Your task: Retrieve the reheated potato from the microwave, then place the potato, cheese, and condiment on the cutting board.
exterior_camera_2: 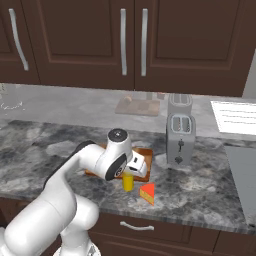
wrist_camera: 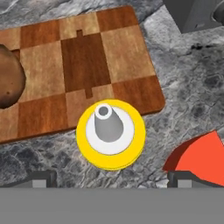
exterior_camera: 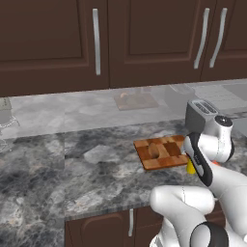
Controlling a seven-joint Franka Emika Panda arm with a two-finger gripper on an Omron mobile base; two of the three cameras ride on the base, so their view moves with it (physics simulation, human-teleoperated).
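Directly under the hand stands the condiment (wrist_camera: 110,134), yellow with a grey nozzle, on the grey marble counter (exterior_camera: 58,169) beneath dark cabinets (exterior_camera: 53,38). It is just off the cutting board's (wrist_camera: 87,52) edge; the potato (wrist_camera: 8,81) lies on the board, the cheese (exterior_camera_2: 147,192) alongside. Spread wide, the gripper (wrist_camera: 111,178) holds nothing.

board centre free | condiment (wrist_camera: 110,134) at edge | cheese (wrist_camera: 199,158) beside

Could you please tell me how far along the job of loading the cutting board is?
Done: the brown oval potato lies on the checkered wooden cutting board. In hand: the open gripper hovers above the upright yellow squeeze bottle, which stands on the counter. Left: the bottle and the orange cheese wedge.
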